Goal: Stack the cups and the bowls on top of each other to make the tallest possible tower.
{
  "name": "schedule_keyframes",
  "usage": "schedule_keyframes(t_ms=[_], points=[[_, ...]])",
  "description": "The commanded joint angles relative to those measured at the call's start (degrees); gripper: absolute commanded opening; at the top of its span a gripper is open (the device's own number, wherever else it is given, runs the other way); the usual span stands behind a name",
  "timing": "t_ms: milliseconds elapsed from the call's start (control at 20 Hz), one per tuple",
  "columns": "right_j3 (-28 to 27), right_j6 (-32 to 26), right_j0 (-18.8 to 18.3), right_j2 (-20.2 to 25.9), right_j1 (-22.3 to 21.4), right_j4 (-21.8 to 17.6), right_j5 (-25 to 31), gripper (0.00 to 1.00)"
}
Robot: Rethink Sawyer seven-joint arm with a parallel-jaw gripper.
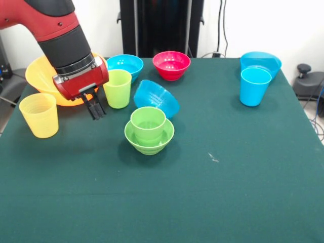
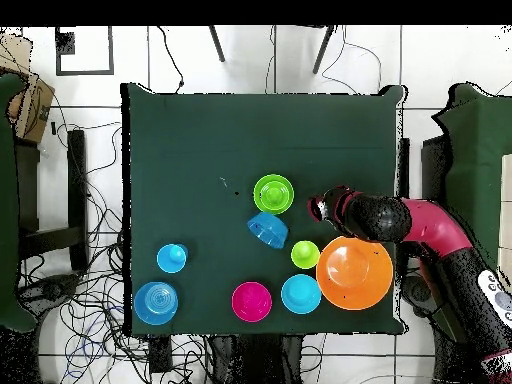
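The tower is a green cup point(image 1: 148, 121) standing inside a small green bowl point(image 1: 150, 143) mid-table, also seen from overhead as the tower point(image 2: 273, 193). My gripper point(image 1: 96, 109) hangs left of it, fingers together and holding nothing, between the pale yellow cup point(image 1: 39, 115) and the yellow-green cup point(image 1: 117, 88). From overhead the gripper point(image 2: 321, 208) sits right of the tower. A blue bowl point(image 1: 157, 98) lies tipped on its side just behind the tower. Farther back stand a second blue bowl point(image 1: 125, 65), a red bowl point(image 1: 171, 65) and the large orange bowl point(image 1: 38, 76).
A sky blue cup point(image 1: 255, 86) stands in front of a wide blue bowl point(image 1: 261, 61) at the far right corner. My arm covers part of the orange bowl. Chairs and cables surround the table point(image 2: 200, 140).
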Motion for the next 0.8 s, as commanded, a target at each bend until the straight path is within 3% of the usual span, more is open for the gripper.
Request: schedule_keyframes(t_ms=[50,550,800], points=[[0.96,-11.47,2.16,0.52,0.73,-4.29,-1.47,0.0],[3.37,-11.32,0.31,2.5,-1.74,-2.39,0.11,0.0],[7.82,-10.8,-3.16,6.41,-4.51,-1.69,-1.9,0.0]])
